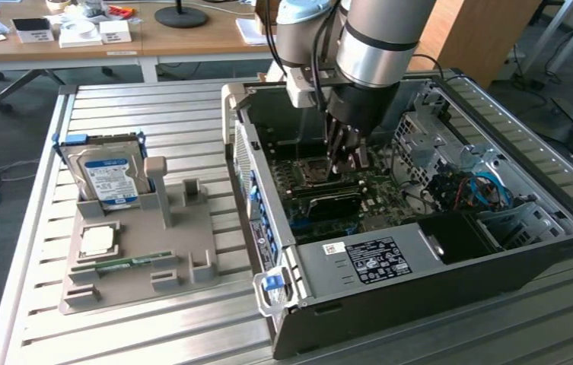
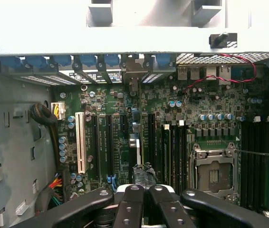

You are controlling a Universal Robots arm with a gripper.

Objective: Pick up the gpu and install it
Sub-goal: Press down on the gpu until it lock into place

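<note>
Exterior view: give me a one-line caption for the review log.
Robot arm reaches into the open computer case, its shut gripper low over the motherboard; a hard drive stands in the grey holder alongside.

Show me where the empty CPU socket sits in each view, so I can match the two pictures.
Exterior view: CPU socket on the motherboard inside the open computer case, just to the exterior view's left of the pincer.
Wrist view: CPU socket with its metal frame, between banks of black memory slots, beside the pincer.
Shared landmark: the pincer, with the socket right next to it.
</note>
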